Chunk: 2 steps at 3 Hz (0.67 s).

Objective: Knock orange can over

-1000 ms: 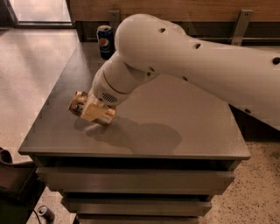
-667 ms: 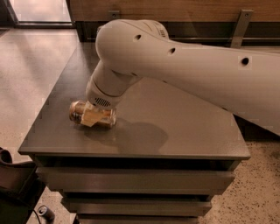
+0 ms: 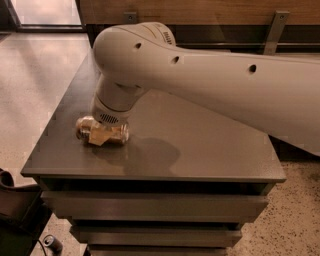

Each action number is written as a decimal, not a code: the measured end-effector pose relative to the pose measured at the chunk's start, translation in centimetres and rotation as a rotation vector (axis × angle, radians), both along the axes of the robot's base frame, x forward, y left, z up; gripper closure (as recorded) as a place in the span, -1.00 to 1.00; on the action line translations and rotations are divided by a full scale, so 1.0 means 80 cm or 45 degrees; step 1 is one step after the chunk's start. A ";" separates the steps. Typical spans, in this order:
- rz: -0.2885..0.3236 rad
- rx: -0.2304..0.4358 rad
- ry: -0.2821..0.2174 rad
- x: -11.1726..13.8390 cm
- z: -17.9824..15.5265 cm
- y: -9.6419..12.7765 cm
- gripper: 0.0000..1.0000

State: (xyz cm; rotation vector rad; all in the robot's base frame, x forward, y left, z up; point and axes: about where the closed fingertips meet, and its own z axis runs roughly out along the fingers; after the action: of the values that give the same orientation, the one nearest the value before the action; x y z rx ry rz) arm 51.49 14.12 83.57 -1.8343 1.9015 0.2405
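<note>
The orange can (image 3: 84,128) lies on its side near the front left corner of the grey table (image 3: 200,150), its golden body dim under the arm. My gripper (image 3: 102,135) hangs from the big white arm (image 3: 210,75) and is down at the can, right on top of its middle. The arm's wrist covers part of the can from above.
The table's left edge (image 3: 55,125) and front edge (image 3: 150,175) are close to the can. Drawers (image 3: 150,205) sit below the tabletop. A dark object (image 3: 15,200) stands on the floor at the lower left. A wooden wall (image 3: 210,10) runs behind.
The arm has swung left and lower over the can. The can lies on its side throughout and has shifted slightly. The dark blue can at the back is now hidden behind the arm.
</note>
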 end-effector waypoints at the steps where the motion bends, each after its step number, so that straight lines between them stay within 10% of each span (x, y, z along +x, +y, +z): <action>1: 0.002 0.000 -0.002 -0.001 0.001 0.001 0.65; 2: 0.004 -0.001 -0.003 -0.002 0.001 0.001 0.19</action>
State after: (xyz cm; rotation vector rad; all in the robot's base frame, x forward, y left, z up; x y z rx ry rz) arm 51.35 14.23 83.67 -1.8373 1.8974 0.2389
